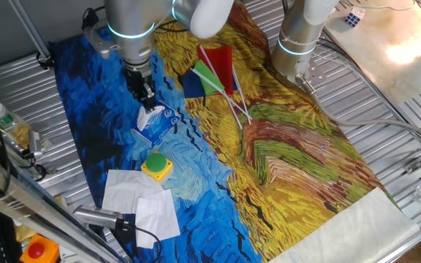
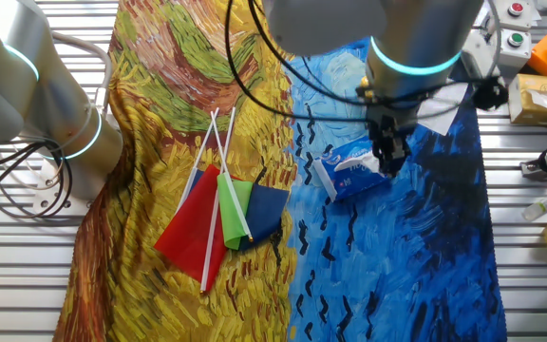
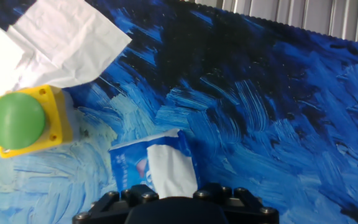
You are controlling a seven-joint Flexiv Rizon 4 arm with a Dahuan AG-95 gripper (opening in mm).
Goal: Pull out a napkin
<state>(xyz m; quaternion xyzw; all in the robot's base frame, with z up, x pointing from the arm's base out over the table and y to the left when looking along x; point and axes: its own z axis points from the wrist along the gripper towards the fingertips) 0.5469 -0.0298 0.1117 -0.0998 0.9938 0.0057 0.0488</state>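
The small blue tissue packet point(image 1: 157, 123) lies on the blue part of the painted cloth; it also shows in the other fixed view point(image 2: 351, 175) and in the hand view point(image 3: 131, 169). A white napkin point(image 3: 171, 169) sticks up out of its opening and runs to my fingers. My gripper point(image 1: 147, 100) stands straight over the packet, its fingers part open at the napkin's top edge point(image 1: 150, 112). It shows the same way in the other fixed view point(image 2: 387, 158). In the hand view only the hand's black body shows, and the fingertips are hidden.
Loose white napkins point(image 1: 136, 197) lie near the cloth's front edge, beside a yellow button box with a green button point(image 1: 156, 166). Red, green and blue flags on white sticks point(image 1: 212, 73) lie mid-cloth. A second arm's base point(image 1: 298, 40) stands at the back.
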